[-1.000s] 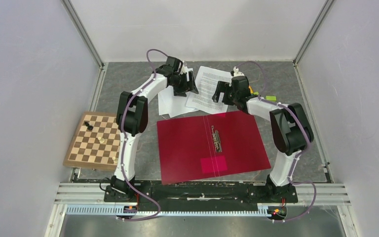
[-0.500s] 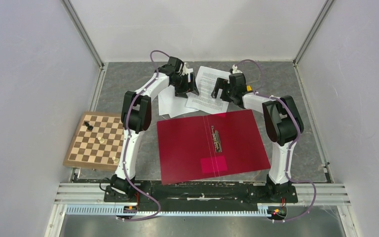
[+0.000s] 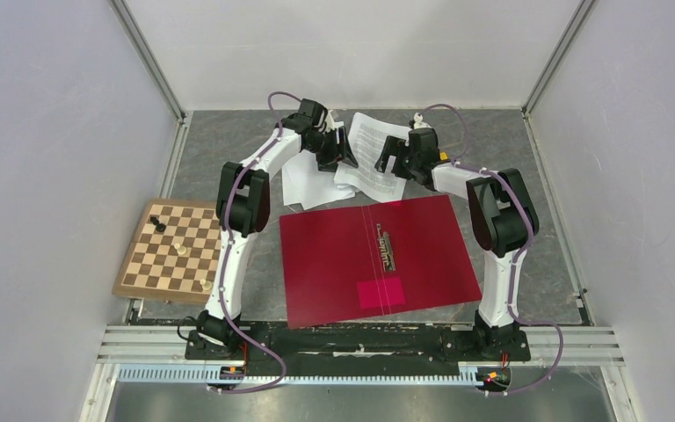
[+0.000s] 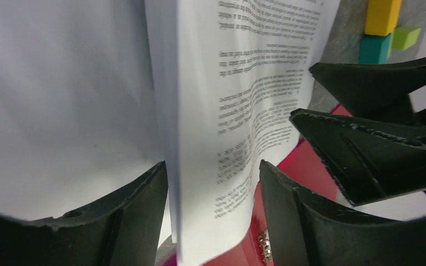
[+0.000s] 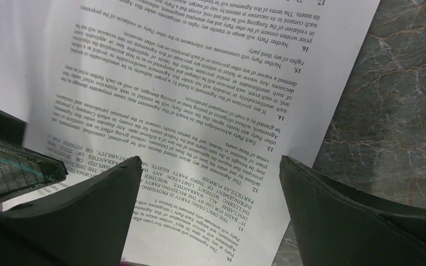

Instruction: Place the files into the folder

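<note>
Several files [image 3: 316,183] beyond the open folder [image 3: 343,255] on the worktop [image 5: 399,111]; printed sheet [image 4: 238,111] bowed upward. Light, limp, slippery: best pinched near an edge. Left end effector [image 4: 213,165] spread, straddling the raised edge, unclamped; right end effector [image 5: 211,160] spread above the text.

The files [image 3: 371,154] are thin matt white paper, the top sheet dense with black print. The folder [image 3: 352,255] is smooth and crimson with a faint sheen; whether card or plastic I cannot tell. Its clip [image 3: 388,250] is shiny metal. The chessboard [image 3: 171,255] is wood. The surface [image 3: 228,149] is grey, marbled and matt. The fingers [image 4: 127,221] of the left gripper [image 4: 213,166] are matt black plastic with grainy edges. 3 blocks [image 4: 385,27] look smooth.
</note>
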